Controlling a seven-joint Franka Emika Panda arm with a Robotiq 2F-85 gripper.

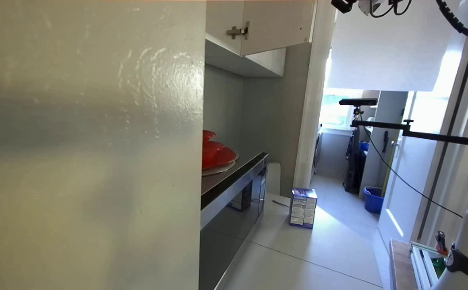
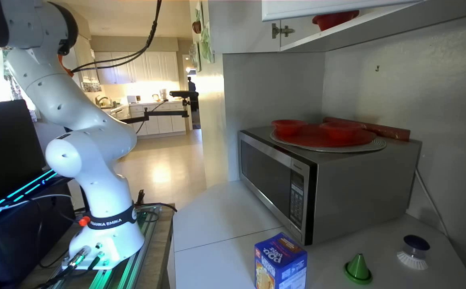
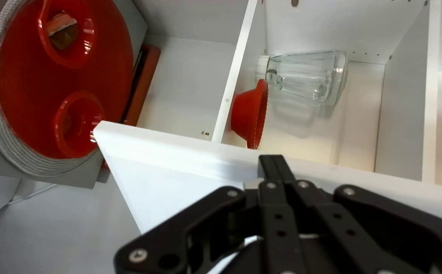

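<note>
In the wrist view my gripper (image 3: 276, 163) is shut, fingertips pressed together with nothing between them. It lies right against or just over the white cabinet door (image 3: 160, 167); whether it touches, I cannot tell. The door, also seen in an exterior view (image 1: 278, 26), stands swung out from the cabinet. Past its edge, inside the cabinet, a red bowl (image 3: 245, 114) rests tipped on its side against a wall panel. Beside the bowl lies a clear glass jar (image 3: 308, 76) with a white end. Neither exterior view shows the fingers.
A microwave (image 2: 357, 188) carries a red plate with red bowls (image 2: 289, 126) and a red roll (image 2: 389, 130). On the counter stand a blue Pop-Tarts box (image 2: 281, 261), a green cone (image 2: 358, 269) and a brush (image 2: 414, 251). A cabinet divider (image 3: 403, 99) rises beyond the jar.
</note>
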